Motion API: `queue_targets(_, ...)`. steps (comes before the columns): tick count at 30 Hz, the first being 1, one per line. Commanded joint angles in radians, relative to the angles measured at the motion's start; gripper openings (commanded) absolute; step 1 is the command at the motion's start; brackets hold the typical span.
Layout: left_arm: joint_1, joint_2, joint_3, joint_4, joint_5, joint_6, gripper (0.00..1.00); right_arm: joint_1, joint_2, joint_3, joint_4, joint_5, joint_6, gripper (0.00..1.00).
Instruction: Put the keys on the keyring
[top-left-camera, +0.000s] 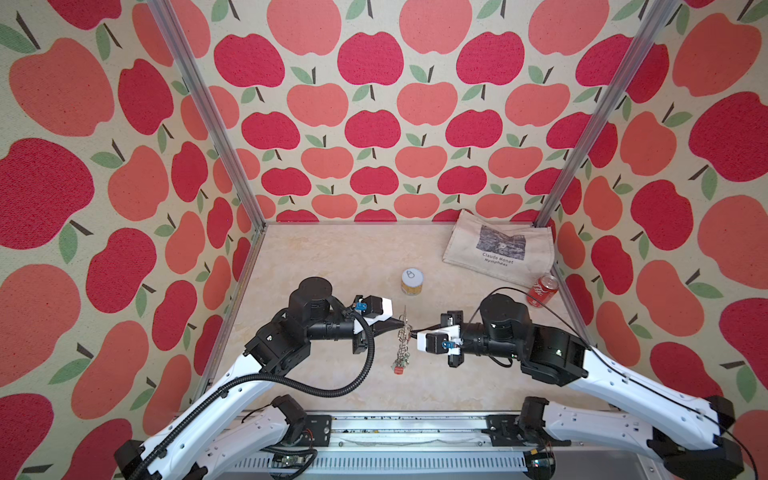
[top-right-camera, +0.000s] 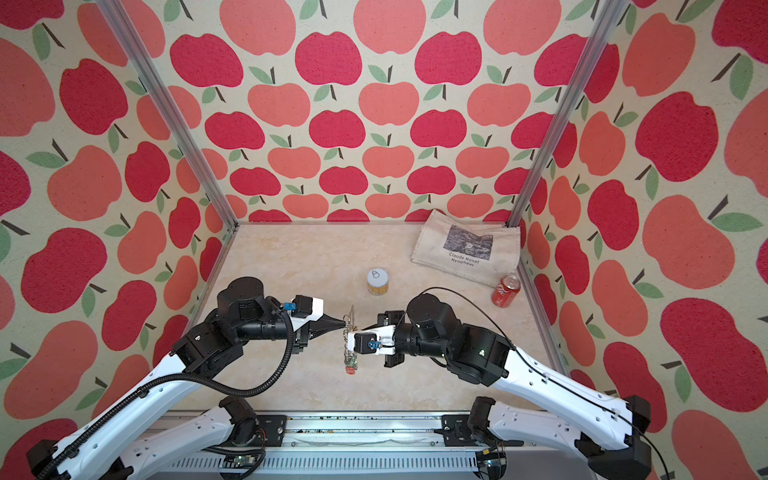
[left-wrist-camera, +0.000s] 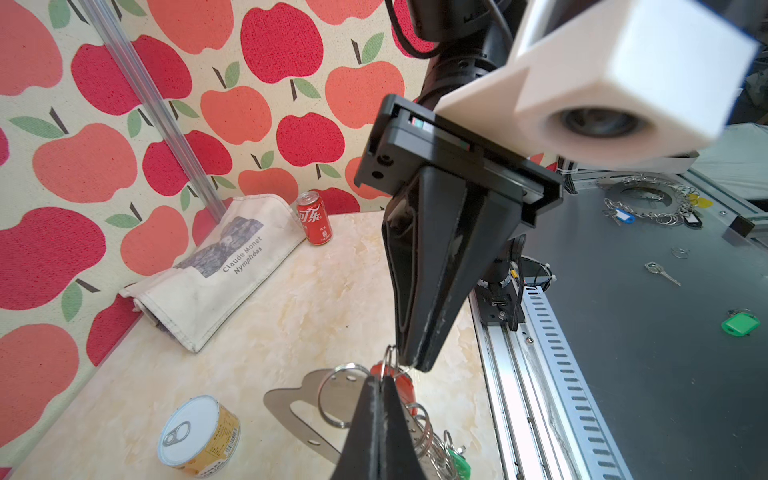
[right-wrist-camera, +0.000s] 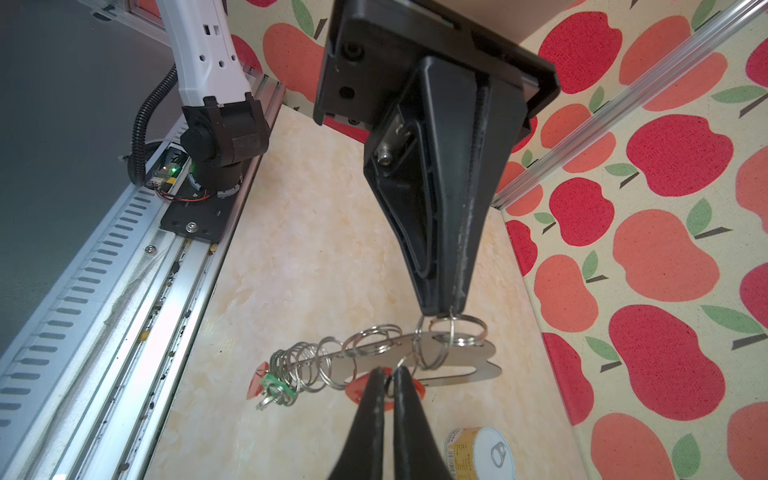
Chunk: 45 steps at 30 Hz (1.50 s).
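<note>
Steadiness matters: my left end effector (right-wrist-camera: 442, 311) is clamped on a ring of the keyring (right-wrist-camera: 461, 358), holding it above the bench (right-wrist-camera: 311, 249), mid-scene. My right end effector (right-wrist-camera: 386, 386) stands a slit apart around the ring of the red key (right-wrist-camera: 356, 389); whether it grips, I cannot tell. I'd thread slowly, no tugging.
</note>
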Motion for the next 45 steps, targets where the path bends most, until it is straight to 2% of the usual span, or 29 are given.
queue_targets(1, 0.016, -0.018, 0.017, 0.119, -0.009, 0.0, 0.0, 0.017, -0.011, -0.019, -0.084, -0.051, 0.017, 0.17)
queue_targets(5, 0.016, -0.02, 0.017, 0.122, -0.005, 0.001, 0.0, 0.017, -0.019, -0.016, -0.087, -0.043, 0.019, 0.24)
queue_targets(11, 0.017, -0.027, -0.001, 0.147, 0.02, 0.009, 0.0, -0.01, -0.061, -0.017, -0.06, -0.016, 0.042, 0.28)
queue_targets(20, 0.011, -0.052, -0.038, 0.259, 0.096, -0.021, 0.0, -0.183, -0.108, 0.0, 0.081, -0.206, 0.215, 0.29)
queue_targets(26, -0.019, -0.054, -0.042, 0.322, 0.087, -0.064, 0.0, -0.283, -0.1, 0.013, 0.173, -0.388, 0.352, 0.24)
queue_targets(31, -0.079, -0.053, -0.053, 0.356, 0.015, -0.051, 0.0, -0.336, -0.102, -0.002, 0.25, -0.519, 0.439, 0.18)
queue_targets(36, -0.103, -0.036, -0.064, 0.38, -0.01, -0.03, 0.0, -0.339, -0.108, -0.007, 0.274, -0.576, 0.465, 0.14)
queue_targets(45, -0.103, -0.045, -0.082, 0.401, -0.022, -0.017, 0.0, -0.334, -0.107, -0.017, 0.258, -0.587, 0.444, 0.08)
